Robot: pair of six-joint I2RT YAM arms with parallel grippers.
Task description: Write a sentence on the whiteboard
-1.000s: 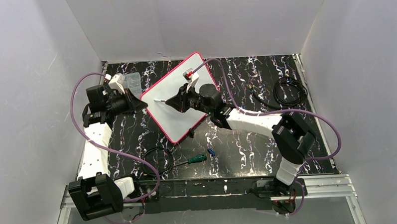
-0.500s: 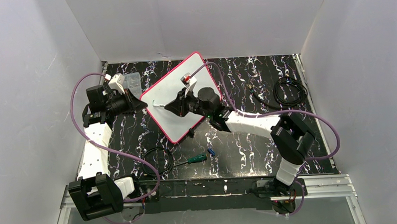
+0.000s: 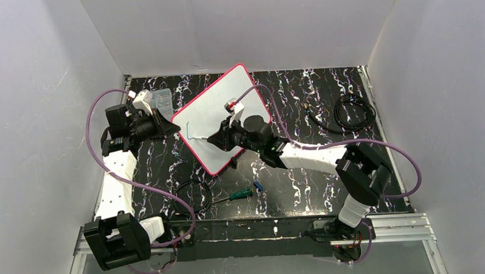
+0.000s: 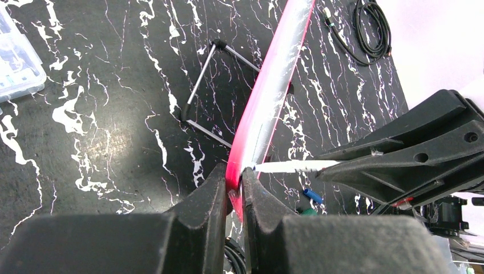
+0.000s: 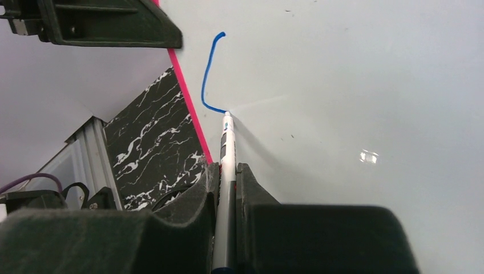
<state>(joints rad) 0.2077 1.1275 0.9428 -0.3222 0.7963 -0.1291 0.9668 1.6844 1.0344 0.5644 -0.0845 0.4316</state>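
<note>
Where the black white-veined bench (image 3: 309, 186) sits inside pale walls (image 3: 285, 26), left fingers (image 4: 201, 211) pinch the pink-framed white whiteboard (image 3: 212, 110) by its rim; right fingers (image 5: 191, 197) clamp a white marker (image 5: 227, 151) touching a blue curved stroke (image 5: 206, 77).

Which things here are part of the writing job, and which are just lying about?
In the job: whiteboard, edge pinched by left claw; marker in right claw, tip on the board; blue stroke at its tip.
Lying about: clear compartment box, green-handled screwdriver, coiled black cable, small blue piece by the screwdriver.
</note>
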